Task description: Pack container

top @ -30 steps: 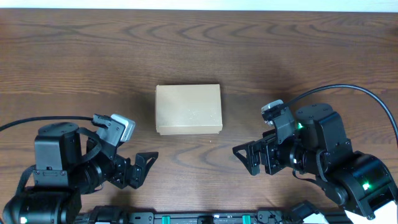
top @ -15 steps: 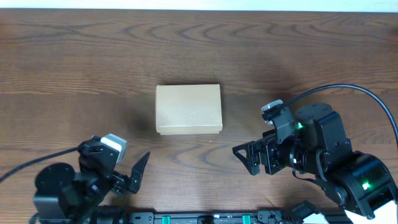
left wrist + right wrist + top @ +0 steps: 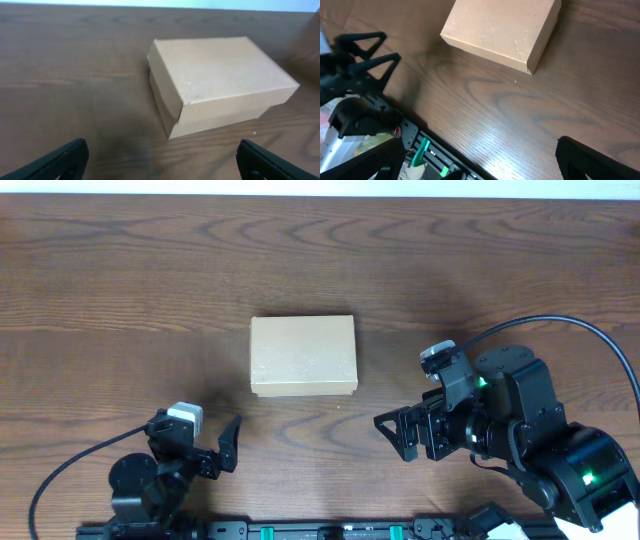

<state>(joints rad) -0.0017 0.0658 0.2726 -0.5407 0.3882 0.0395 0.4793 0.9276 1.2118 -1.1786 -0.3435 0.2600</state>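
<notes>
**A:** Box (image 3: 303, 356) position, please: where does it sit?

**B:** Flat on the wooden table (image 3: 120, 290), about the middle, with its long side running left to right in the overhead view. It is plain tan cardboard and the lid is down.

**A:** Is anything touching it?

**B:** No. Both arms are at the near side of the table, one to each side, well apart from it. The box lies beyond the gap between them.

**A:** How does the left claw (image 3: 161, 162) stand?

**B:** Wide. In the left wrist view its two dark fingertips (image 3: 65, 157) show at the bottom corners with bare table between them. The box is ahead, turned a little so one corner faces the camera. The right wrist view catches the same claw from across the table as two black prongs spread apart, gripping no object.

**A:** And the right claw (image 3: 480, 157)?

**B:** Wide too. Its fingertips (image 3: 600, 160) sit at the lower corners of the right wrist view, with table between them. The box is near the top edge of that view, apart from the fingers.

**A:** Which way do the claws point?

**B:** From overhead, the right claw points left, towards the middle of the table. The left one points towards the box.

**A:** What else shows?

**B:** A black cable (image 3: 560, 325) arcs over the right arm, and a dark rail (image 3: 330, 530) with green clips runs along the near table edge.
</notes>
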